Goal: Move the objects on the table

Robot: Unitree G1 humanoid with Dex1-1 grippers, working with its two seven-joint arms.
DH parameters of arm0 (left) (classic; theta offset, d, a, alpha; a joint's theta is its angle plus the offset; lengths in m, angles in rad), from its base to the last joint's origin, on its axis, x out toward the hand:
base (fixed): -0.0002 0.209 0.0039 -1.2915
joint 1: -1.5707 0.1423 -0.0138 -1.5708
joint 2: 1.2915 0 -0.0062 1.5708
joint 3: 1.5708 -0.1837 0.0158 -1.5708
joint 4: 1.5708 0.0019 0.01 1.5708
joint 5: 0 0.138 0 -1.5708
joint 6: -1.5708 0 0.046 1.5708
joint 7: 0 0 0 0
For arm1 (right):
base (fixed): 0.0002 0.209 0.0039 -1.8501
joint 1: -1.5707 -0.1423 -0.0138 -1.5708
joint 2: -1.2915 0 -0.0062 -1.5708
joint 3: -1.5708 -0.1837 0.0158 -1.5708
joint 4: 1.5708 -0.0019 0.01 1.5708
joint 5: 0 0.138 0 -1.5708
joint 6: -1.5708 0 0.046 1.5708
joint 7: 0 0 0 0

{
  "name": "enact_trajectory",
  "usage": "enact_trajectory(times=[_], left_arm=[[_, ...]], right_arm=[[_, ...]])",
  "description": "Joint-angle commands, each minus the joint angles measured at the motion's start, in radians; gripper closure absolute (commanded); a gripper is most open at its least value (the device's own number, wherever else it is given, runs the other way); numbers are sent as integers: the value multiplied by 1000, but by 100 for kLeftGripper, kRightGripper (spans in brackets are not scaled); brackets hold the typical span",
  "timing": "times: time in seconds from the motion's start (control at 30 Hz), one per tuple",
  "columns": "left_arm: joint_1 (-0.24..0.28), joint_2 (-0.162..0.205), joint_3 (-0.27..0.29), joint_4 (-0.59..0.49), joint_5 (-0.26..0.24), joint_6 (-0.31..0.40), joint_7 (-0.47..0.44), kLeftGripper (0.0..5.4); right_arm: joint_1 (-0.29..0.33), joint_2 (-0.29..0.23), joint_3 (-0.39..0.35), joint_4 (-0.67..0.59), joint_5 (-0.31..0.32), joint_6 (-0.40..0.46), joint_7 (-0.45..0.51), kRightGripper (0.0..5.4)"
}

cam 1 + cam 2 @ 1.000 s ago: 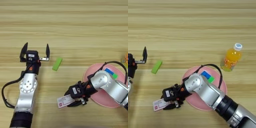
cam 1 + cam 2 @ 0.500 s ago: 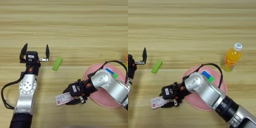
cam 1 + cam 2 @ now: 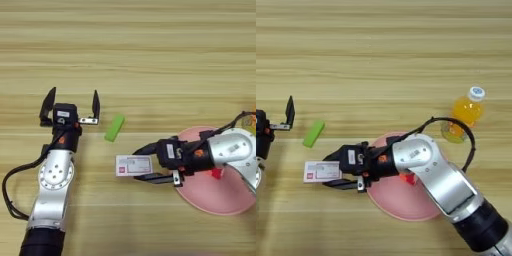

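Observation:
The flat red-and-white box (image 3: 131,165) is held level in the air just left of the pink plate. My right gripper (image 3: 148,164) reaches left across the plate, its two fingers clamped on the box's right end. A small green bar (image 3: 114,128) lies up and left of the box. My left gripper (image 3: 71,103) stands open beside the bar, with nothing between its fingers. The orange juice bottle (image 3: 466,112) stands upright at the right, behind the plate. Of the puzzle cube (image 3: 408,178) only a red bit shows on the plate, under my right forearm.
The large pink round plate (image 3: 402,202) lies at the lower right under my right arm, and a black cable loops from that arm towards the bottle. Bare wood-grain table (image 3: 130,45) fills the far half of the view.
My right gripper has carried the box away from the near edge, up and a little right, and the box now is held level instead of tilted. The left arm has stayed put.

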Motion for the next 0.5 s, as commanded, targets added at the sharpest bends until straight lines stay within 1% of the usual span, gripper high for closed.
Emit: enact_trajectory(times=[0.03, 0.17, 0.3, 0.4, 0.5], left_arm=[[5, 3, 1, -16, 5, 7, -2, 0], [3, 7, 4, -18, 4, 10, -5, 0], [-1, 14, 8, -17, 3, 11, -8, 0], [-9, 17, 11, -12, 2, 11, -9, 0], [-18, 18, 9, -6, 3, 11, -11, 0]], right_arm=[[47, -47, -94, -60, 54, 20, -30, 330], [102, -94, -185, -77, 99, 14, -41, 330], [195, -160, -261, -64, 121, -17, -31, 330], [240, -182, -296, -47, 129, -41, -32, 330], [255, -186, -329, -19, 136, -59, -50, 330]])
